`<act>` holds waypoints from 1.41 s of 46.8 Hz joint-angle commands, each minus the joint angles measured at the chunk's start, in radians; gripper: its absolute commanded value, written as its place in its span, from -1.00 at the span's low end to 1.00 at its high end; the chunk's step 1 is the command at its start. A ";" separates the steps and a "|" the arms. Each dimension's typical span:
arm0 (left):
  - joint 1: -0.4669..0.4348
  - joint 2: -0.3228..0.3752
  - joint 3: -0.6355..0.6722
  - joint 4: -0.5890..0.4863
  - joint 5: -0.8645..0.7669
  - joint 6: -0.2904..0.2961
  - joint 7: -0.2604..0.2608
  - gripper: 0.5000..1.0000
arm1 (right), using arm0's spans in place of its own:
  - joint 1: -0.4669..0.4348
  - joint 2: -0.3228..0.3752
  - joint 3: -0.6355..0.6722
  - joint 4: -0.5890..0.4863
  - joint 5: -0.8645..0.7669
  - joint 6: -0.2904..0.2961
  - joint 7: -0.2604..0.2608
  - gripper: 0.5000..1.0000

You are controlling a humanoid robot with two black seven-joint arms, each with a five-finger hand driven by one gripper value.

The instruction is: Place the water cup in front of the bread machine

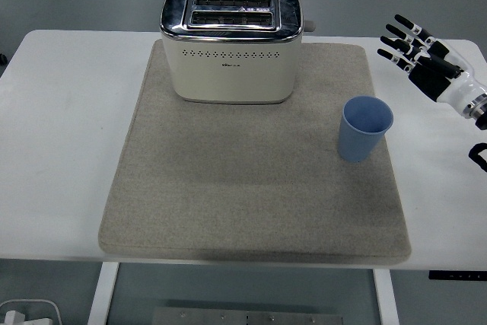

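Water cup (365, 129) — upright, empty, on mat (251, 188)

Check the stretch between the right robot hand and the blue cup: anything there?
Nothing: in the head view only bare mat and white table separate the right robot hand from the blue cup.

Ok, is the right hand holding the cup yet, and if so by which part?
Nothing is held. The right hand is open above the table's right edge, apart from the blue cup, which stands upright on the mat.
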 commanded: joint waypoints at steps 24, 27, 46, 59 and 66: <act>0.001 0.000 0.000 0.000 0.000 0.000 0.000 1.00 | -0.046 -0.108 0.003 0.006 -0.036 0.001 0.027 0.71; 0.000 0.000 0.000 0.000 0.000 0.000 0.000 1.00 | -0.051 -0.122 0.003 0.006 -0.036 0.001 0.036 0.71; 0.001 0.000 0.000 0.000 0.000 0.000 0.000 1.00 | -0.111 -0.191 0.011 0.008 -0.079 0.001 0.088 0.71; 0.000 0.000 0.000 0.000 0.000 0.000 0.000 1.00 | -0.155 -0.203 0.012 0.008 -0.086 0.001 0.105 0.71; 0.000 0.000 0.000 0.000 0.000 0.000 0.000 1.00 | -0.180 -0.207 0.014 0.006 -0.086 0.001 0.119 0.71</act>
